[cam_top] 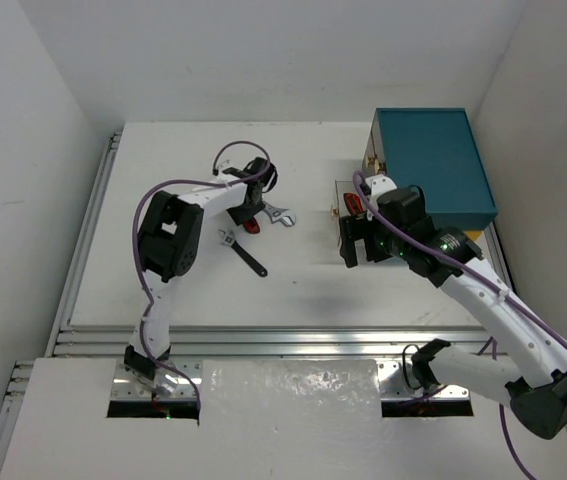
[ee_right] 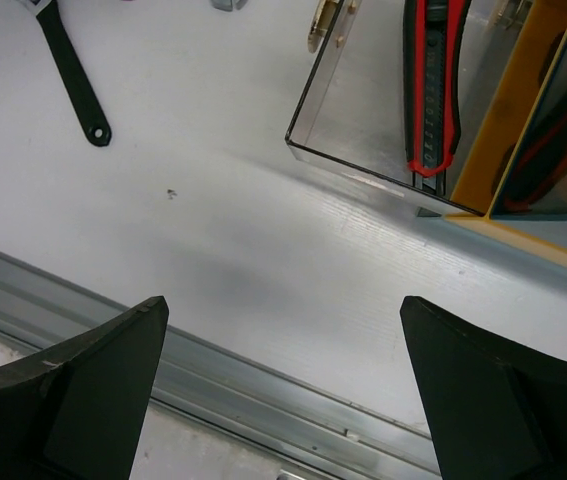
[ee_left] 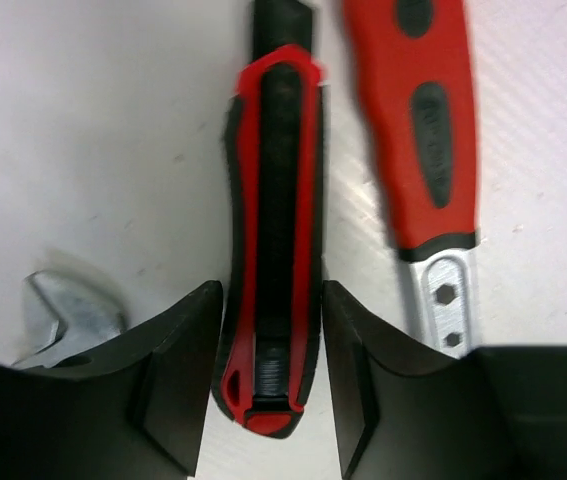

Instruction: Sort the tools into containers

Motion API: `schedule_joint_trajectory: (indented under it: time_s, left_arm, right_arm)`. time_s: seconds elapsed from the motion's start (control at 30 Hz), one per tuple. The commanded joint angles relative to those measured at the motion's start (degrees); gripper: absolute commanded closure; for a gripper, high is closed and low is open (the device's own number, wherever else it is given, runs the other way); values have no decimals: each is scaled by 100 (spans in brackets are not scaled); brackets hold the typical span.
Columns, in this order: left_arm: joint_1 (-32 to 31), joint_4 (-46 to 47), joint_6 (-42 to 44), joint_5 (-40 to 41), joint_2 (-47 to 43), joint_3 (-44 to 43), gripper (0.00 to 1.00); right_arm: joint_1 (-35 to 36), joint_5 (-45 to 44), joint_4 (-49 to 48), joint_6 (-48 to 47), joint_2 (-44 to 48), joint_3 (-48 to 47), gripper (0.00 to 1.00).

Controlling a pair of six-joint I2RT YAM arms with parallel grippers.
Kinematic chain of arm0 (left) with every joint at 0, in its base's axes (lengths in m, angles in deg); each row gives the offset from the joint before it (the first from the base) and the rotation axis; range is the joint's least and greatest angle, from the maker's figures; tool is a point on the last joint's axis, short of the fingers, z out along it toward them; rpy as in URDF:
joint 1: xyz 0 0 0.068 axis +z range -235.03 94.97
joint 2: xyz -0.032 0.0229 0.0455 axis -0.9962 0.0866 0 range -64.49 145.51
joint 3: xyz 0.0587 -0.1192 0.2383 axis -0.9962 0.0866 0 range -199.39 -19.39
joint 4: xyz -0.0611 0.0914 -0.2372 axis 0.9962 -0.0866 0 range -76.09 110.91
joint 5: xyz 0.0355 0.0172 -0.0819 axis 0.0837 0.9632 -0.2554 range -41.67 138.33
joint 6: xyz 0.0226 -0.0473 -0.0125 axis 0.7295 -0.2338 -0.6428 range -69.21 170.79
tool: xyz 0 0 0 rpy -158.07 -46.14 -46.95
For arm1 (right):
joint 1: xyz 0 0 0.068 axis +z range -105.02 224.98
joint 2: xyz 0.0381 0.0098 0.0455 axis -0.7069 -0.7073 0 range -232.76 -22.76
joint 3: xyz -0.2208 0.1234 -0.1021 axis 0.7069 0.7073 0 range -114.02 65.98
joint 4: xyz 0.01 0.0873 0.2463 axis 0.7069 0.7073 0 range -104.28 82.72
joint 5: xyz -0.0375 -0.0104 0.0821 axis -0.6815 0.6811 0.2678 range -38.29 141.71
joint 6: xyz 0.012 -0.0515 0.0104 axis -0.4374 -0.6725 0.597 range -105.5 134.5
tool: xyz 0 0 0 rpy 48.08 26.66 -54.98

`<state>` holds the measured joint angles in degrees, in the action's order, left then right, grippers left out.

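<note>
While your left gripper (ee_left: pixel 271 385) stood low over the white table (cam_top: pixel 163 290), its jaws bracketed the body of a red-and-black rubber-gripped utility knife (ee_left: pixel 273 230), one black finger (ee_left: pixel 178 375) on each flank. The gap on both sides was very narrow; I cannot tell whether the pads had made contact, so treat the grip as unconfirmed.

That knife lay flat on the table, left of centre in the overhead view. Just beside it lay a red-handled adjustable wrench with a bare steel shank (ee_left: pixel 423 150), roughly parallel and close enough to be brushed. A steel wrench head (ee_left: pixel 68 320) showed at the other side of the fingers. A black-handled wrench (cam_top: pixel 243 252) lay nearer the arm bases.

Your right gripper (ee_right: pixel 283 390) hung wide open and empty above the table, near the clear pulled-out drawer (ee_right: pixel 348 165) of the teal rectangular box (cam_top: pixel 433 165). One red-and-black tool (ee_right: pixel 431 90) was already lying in that drawer.

Handling judgement: the tool looked rigid and, for its size, fairly light. The rubber sleeve should give good friction. Your jaws were at its body, nearer the middle, so expect little droop or pivot on lifting.
</note>
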<state>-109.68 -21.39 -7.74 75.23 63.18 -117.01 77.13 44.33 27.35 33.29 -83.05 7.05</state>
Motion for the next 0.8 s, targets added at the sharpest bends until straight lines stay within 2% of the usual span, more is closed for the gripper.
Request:
schedule_joint_trajectory:
  time_s: [0.0,0.03,0.07,0.13,0.2,0.23,0.27,0.37,0.4,0.5,0.57,0.77]
  left_arm:
    - [82,178,7,-202,-216,717,57]
    - [91,292,60,-254,-260,814,63]
    - [135,510,199,-403,-331,980,82]
    - [179,810,393,-710,-427,1139,100]
    - [171,960,412,-764,-585,1245,100]
    - [170,1091,412,-782,-943,1524,100]
    - [170,1293,447,-817,-1181,1727,100]
    - [135,2505,780,-1229,-2437,2729,100]
    - [74,3082,868,-1448,-3032,3140,100]
    - [-110,3796,957,-1913,-3922,3730,100]
    - [-346,4132,852,-2170,-4250,3969,100]
    - [-1155,5133,290,-2591,-5251,4795,100]
  right_arm:
    - [47,192,-216,-15,0,-21,1]
    - [38,236,-234,-15,0,-21,1]
    - [38,350,-277,2,-9,-21,1]
    - [38,648,-470,-6,-9,66,1]
    - [47,1016,-672,-15,0,207,1]
    - [47,1323,-786,11,9,259,1]
    - [38,1988,-1101,55,52,330,1]
    - [38,2809,-2013,370,236,707,1]
    - [47,2847,-2236,589,281,786,1]
    - [47,3039,-2922,1089,211,998,1]
    - [47,3259,-3388,1328,-77,1086,1]
    - [82,3032,-4066,1856,-974,867,4]
